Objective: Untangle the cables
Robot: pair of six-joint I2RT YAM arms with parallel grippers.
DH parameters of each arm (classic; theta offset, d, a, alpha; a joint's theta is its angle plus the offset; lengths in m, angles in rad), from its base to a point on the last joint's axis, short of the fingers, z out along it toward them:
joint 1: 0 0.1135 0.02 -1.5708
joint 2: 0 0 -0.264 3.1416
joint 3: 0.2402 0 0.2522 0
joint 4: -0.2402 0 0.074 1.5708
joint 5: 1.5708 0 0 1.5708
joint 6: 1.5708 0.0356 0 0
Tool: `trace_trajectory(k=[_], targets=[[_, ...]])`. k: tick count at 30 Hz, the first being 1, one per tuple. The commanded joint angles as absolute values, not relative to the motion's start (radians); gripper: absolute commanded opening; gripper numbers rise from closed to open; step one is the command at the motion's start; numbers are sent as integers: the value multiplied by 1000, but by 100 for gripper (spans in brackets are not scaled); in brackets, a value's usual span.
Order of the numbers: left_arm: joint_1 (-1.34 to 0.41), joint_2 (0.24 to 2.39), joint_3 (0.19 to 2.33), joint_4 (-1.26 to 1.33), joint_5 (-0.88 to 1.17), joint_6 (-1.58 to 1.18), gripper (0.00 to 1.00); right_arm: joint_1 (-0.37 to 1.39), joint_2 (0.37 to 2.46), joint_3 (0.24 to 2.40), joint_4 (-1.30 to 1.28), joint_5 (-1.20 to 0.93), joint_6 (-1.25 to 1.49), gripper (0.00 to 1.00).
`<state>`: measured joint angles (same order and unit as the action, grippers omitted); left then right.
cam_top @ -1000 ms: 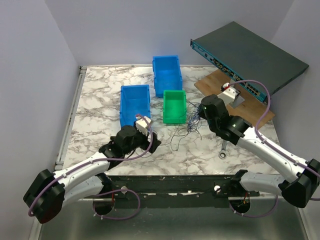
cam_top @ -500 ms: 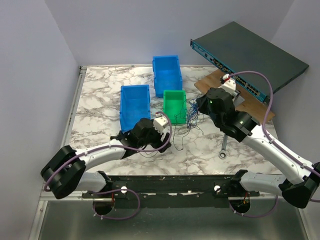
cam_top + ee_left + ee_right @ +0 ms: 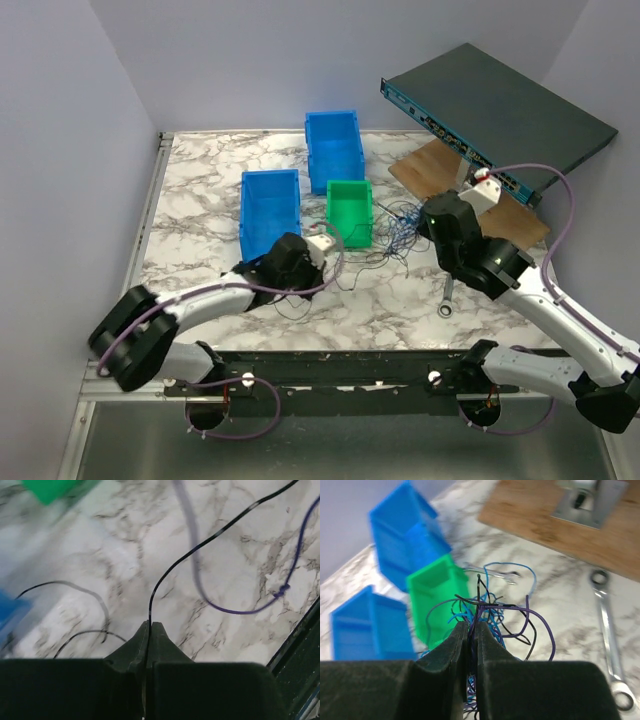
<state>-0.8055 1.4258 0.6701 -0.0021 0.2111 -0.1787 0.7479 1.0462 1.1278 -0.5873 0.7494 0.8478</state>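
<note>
The cables (image 3: 395, 236) are a loose tangle of black, blue and purple wires on the marble table, just right of the green bin (image 3: 349, 212). My right gripper (image 3: 421, 226) is at the tangle's right side. In the right wrist view it (image 3: 471, 626) is shut on a bunch of purple, blue and black strands of the tangle (image 3: 496, 609). My left gripper (image 3: 326, 268) lies low, front left of the tangle. It (image 3: 150, 625) is shut on a single black cable (image 3: 200, 545) that runs up and right from the fingertips. A purple cable (image 3: 240, 611) loops beside it.
Two blue bins (image 3: 269, 208) (image 3: 334, 146) stand behind and left of the green one. A wrench (image 3: 447, 296) lies right of the tangle. A wooden board (image 3: 440, 172) with a metal bracket (image 3: 585, 500) and a dark network switch (image 3: 495, 110) fill the back right.
My left gripper has shut on the black cable, having swung in from the left. My right gripper, still shut, has carried its strands to the right, stretching the tangle.
</note>
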Motion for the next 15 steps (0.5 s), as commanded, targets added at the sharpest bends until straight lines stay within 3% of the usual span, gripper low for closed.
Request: trace_trajectory(k=[1, 4, 10, 13, 15], targets=[[-628, 1130, 473, 153, 154, -310, 0, 749, 983, 964, -798, 1053, 1145, 6], [-486, 972, 355, 219, 168, -406, 0, 746, 927, 851, -950, 1145, 1391, 2], [-433, 721, 254, 191, -33, -476, 0, 738, 874, 785, -1227, 1227, 1796, 1], [-426, 649, 225, 204, -39, -479, 0, 738, 880, 786, -1132, 1214, 1671, 1], [-426, 653, 224, 230, 19, -463, 0, 737, 881, 763, -930, 1147, 1431, 1]])
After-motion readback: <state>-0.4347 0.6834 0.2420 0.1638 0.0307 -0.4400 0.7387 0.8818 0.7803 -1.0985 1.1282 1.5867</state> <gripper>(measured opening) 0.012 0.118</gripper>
